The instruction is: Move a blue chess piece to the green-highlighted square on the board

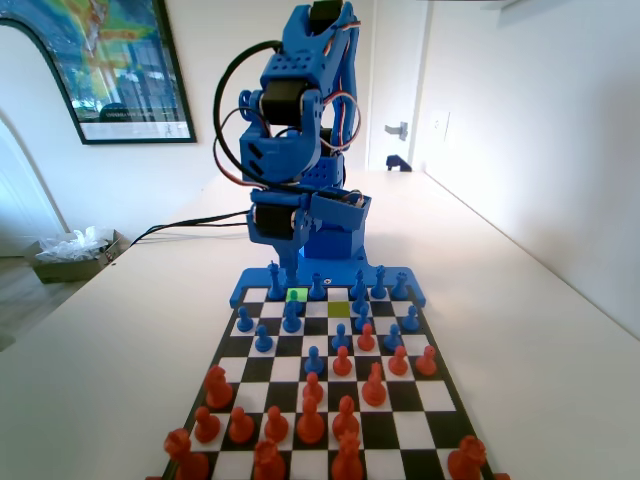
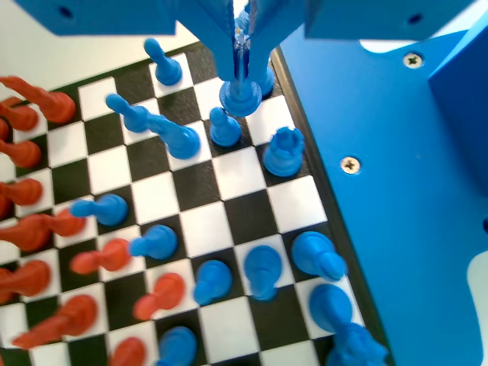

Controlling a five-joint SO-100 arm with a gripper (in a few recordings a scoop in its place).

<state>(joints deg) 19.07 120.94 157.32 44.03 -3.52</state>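
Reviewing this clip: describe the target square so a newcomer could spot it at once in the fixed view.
Start at the flat black-and-white checkered chessboard, then go to its far row by the blue arm's base. The bright green-highlighted square lies left of centre there, under the blue two-finger gripper. It is vivid green, unlike the duller olive square further right.
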